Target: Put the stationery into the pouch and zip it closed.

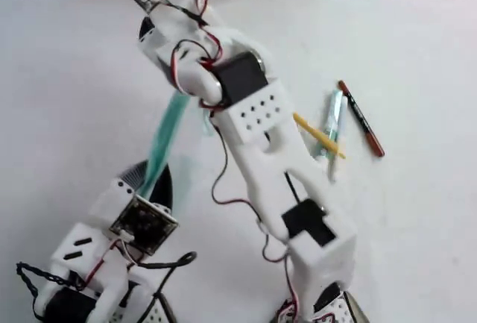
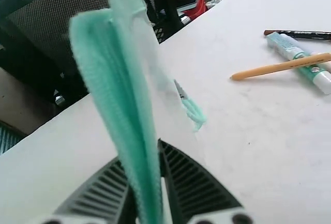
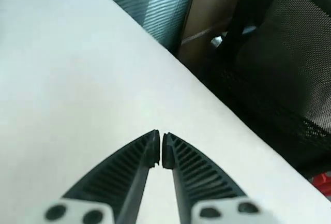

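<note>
Teal fabric fills my left fingers [image 2: 164, 154]. They are clamped on the pouch [image 2: 124, 105], pinching one end and holding it up off the tabletop [image 1: 74, 77], so it stands tall and narrow. What looks like the zip pull [image 2: 182, 93] hangs at its side. In the high view the pouch sits at about 8 o'clock from the table's middle.

Nothing is packed yet. The yellow pencil [image 1: 319, 136], the white-and-green tube [image 1: 332, 125] and the brown pen [image 1: 361, 119] lie together at about 3 o'clock from the pouch, well apart from it. The pencil crosses the tube, and the pen lies just beside them. I judge the step in hand to be presenting the pouch for loading; whether its mouth is open I cannot tell.

My right fingers [image 3: 153, 149] are all but closed on nothing, over bare tabletop and pointing at the far edge. That arm stretches from 5 o'clock up to 11 o'clock, crossing above the pouch's top end. My left arm crouches low at 7 o'clock, wrist tipped upward.

Next, I think, the right arm must draw back to the pouch's raised far end, spread its fingers and take hold there.
</note>
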Robot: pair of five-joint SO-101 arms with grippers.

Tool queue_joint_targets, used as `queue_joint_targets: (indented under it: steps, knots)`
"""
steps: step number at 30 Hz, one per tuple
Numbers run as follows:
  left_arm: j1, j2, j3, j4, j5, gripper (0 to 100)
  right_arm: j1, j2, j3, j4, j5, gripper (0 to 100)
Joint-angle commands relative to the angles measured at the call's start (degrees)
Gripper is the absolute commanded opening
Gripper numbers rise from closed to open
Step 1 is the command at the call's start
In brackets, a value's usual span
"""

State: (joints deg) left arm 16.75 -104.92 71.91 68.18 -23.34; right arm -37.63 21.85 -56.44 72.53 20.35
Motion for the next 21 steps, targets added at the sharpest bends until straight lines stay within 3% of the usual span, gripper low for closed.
queue_joint_targets:
  steps: [1, 8, 12, 17, 21]
  knots:
    - [1.54, 2.07, 3.52, -0.35, 0.26, 2, 1.19, 5.49, -12.13, 8.57, 2.9, 2.0]
    - [1.36, 2.07, 3.52, -0.09, 0.18, 2, 4.79, 8.31, -21.27, 26.59, 12.04, 1.9]
    - [-3.74, 2.07, 3.52, -2.46, 0.53, 2, 8.84, 4.35, -13.19, 26.42, 12.57, 1.9]
    - [-9.19, 2.07, 3.52, -5.98, 2.81, 2, 8.48, -4.18, 5.27, 26.33, 17.93, 1.9]
    - [-11.47, 2.07, 3.87, -7.47, 4.66, 2, 8.92, -13.76, 11.78, 26.33, 18.81, 1.9]
